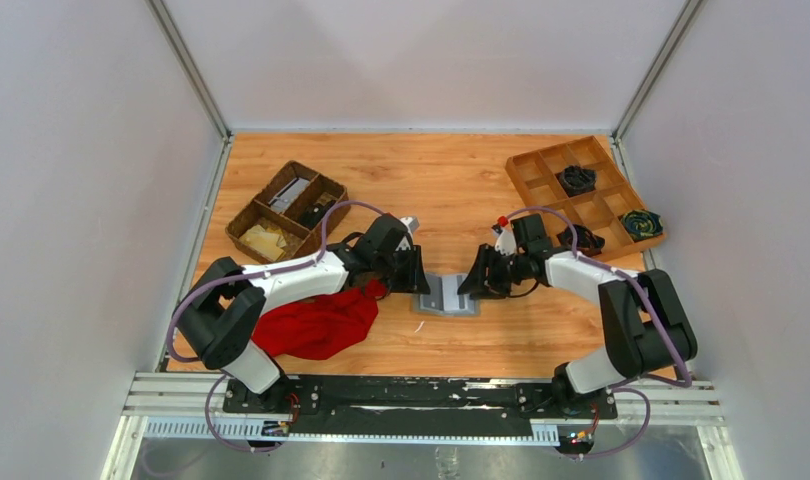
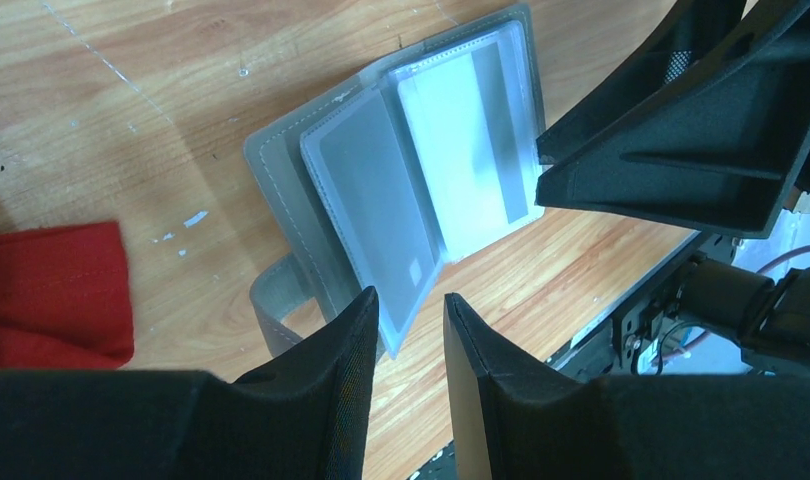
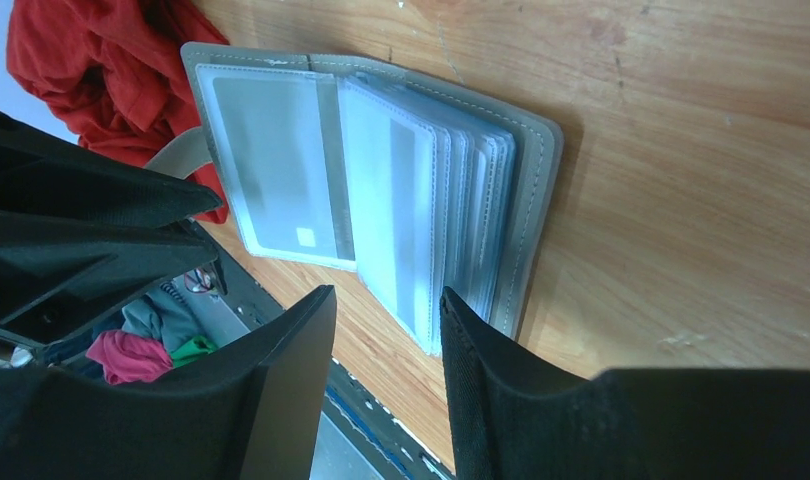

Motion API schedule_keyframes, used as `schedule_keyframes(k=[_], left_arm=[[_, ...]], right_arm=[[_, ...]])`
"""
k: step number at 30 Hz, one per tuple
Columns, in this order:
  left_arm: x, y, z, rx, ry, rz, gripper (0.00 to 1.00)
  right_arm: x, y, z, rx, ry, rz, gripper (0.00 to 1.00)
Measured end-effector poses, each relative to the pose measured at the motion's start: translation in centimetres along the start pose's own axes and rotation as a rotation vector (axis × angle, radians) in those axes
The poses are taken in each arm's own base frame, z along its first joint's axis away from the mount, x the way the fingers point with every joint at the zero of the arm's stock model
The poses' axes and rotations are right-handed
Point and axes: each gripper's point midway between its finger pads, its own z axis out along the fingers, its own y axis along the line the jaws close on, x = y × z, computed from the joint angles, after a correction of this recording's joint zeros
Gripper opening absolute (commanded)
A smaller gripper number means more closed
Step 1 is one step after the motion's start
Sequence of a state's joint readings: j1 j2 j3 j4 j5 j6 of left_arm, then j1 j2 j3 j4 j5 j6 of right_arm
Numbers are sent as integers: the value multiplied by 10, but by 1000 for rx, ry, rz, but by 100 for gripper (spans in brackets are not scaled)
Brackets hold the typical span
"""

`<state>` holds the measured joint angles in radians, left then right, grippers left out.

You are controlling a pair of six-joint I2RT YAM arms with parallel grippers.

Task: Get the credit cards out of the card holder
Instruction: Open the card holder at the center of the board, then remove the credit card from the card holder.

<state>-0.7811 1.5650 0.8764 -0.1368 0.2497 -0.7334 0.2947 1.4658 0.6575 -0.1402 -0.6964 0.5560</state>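
Two arms meet over the table (image 1: 461, 190), the grey card holder (image 1: 447, 296) lying open crosswise between them, equally near both, the left gripper (image 2: 411, 300) and right gripper (image 3: 386, 295) each slack-jawed, gripping nothing, poised at the edge of a sleeve (image 2: 411, 270) with the credit cards (image 2: 366, 190) tucked inside

I work in a robotics lab cell. Plain white panels (image 1: 421, 60) box in my wooden counter (image 1: 451, 180) on three sides, aluminium posts (image 1: 186, 65) stand at its corners, and my left arm (image 1: 291, 275) and right arm (image 1: 581, 270) are bolted to a mounting rail (image 1: 421, 395).
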Motion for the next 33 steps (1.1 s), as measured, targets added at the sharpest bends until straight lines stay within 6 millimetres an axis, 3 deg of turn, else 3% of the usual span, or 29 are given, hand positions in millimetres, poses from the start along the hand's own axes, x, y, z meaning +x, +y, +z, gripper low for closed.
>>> schedule_keyframes(k=[18, 29, 33], left_arm=[[6, 8, 1, -21, 7, -4, 36], [-5, 0, -17, -19, -45, 14, 39], [-20, -2, -36, -29, -97, 21, 41]], right_arm=[[1, 12, 7, -89, 11, 26, 46], [-5, 52, 8, -227, 29, -20, 47], [-7, 68, 18, -256, 51, -65, 47]])
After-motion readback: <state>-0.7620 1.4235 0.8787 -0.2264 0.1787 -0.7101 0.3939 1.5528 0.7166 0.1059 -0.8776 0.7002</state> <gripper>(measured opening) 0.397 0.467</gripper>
